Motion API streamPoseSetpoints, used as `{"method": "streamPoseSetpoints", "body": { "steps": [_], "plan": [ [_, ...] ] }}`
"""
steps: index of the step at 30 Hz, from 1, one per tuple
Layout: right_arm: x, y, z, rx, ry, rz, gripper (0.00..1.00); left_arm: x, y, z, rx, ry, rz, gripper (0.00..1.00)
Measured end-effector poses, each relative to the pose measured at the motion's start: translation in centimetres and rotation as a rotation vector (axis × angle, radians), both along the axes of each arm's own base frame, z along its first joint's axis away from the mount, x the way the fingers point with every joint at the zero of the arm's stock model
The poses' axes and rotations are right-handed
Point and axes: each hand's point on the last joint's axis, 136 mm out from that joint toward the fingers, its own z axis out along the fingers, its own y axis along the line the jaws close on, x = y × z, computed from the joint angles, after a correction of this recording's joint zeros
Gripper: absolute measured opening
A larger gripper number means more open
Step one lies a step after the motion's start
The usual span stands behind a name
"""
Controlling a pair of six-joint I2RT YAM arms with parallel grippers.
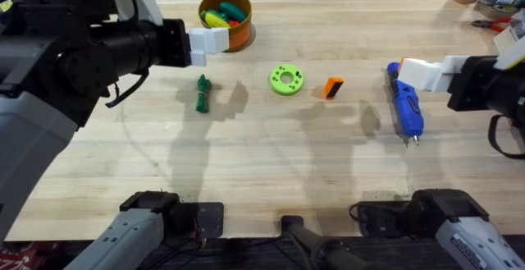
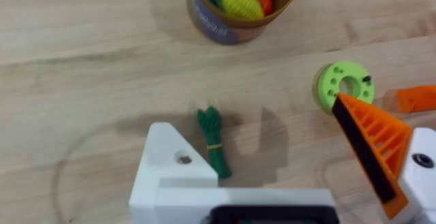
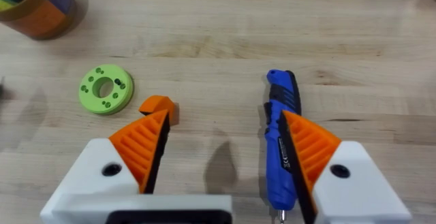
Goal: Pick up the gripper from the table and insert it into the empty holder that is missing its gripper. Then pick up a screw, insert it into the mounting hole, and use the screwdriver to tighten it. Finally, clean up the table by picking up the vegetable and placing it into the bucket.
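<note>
A: Where's the blue stick-shaped electric screwdriver point(image 3: 281, 149)?

B: Flat on the wooden table point(image 1: 271, 155), partly under the right gripper point(image 3: 225, 149), against one of its orange ribbed pads; jaws apart.

A: And the left gripper point(image 2: 279, 163)?

B: Jaws apart too, with the small dark green knobbly toy vegetable point(image 2: 214, 141) lying between them. Beyond stands the round orange bucket point(image 2: 235, 16), toys inside.

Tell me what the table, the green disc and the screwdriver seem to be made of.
Table: wood, likely butcher block; pale glued strips with visible grain, smooth low-sheen finish.
Green disc: probably plastic, perhaps 3D-printed; uniform lime colour, matte, neat round holes.
Screwdriver: blue body looks like moulded plastic with a slight gloss; the thin bit at its tip looks like metal.
</note>
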Motion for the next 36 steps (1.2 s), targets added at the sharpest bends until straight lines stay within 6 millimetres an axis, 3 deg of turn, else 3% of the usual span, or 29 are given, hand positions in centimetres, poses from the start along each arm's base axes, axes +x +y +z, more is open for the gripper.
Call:
{"method": "streamPoseSetpoints", "body": {
  "steps": [10,14,16,17,20,25,36],
  "plan": [
    [-0.2,0.0,-0.3,0.000,0.017,-0.001,0.929,-0.8,0.6,-1.3,0.023,0.064,0.027,0.985],
    [-0.2,0.0,-0.3,0.000,0.017,-0.001,0.929,-2.5,0.8,-2.4,0.037,0.167,0.033,0.986],
    [-0.2,0.0,-0.3,0.000,0.017,-0.001,0.929,-3.5,0.9,-2.1,0.042,0.220,0.032,0.986],
    [-0.2,0.0,-0.3,0.000,0.017,-0.001,0.929,-4.2,1.0,-0.7,0.049,0.256,0.036,0.986],
    [-0.2,0.0,-0.3,0.000,0.017,-0.001,0.929,-4.6,1.2,0.0,0.058,0.289,0.041,0.986],
    [-0.2,0.0,-0.3,0.000,0.017,-0.001,0.929,-4.9,1.4,-2.0,0.073,0.393,0.047,0.986],
    [-0.3,0.0,-0.4,0.000,0.022,-0.001,0.929,-4.8,1.4,-4.3,0.083,0.493,0.039,0.986]
  ]
}}
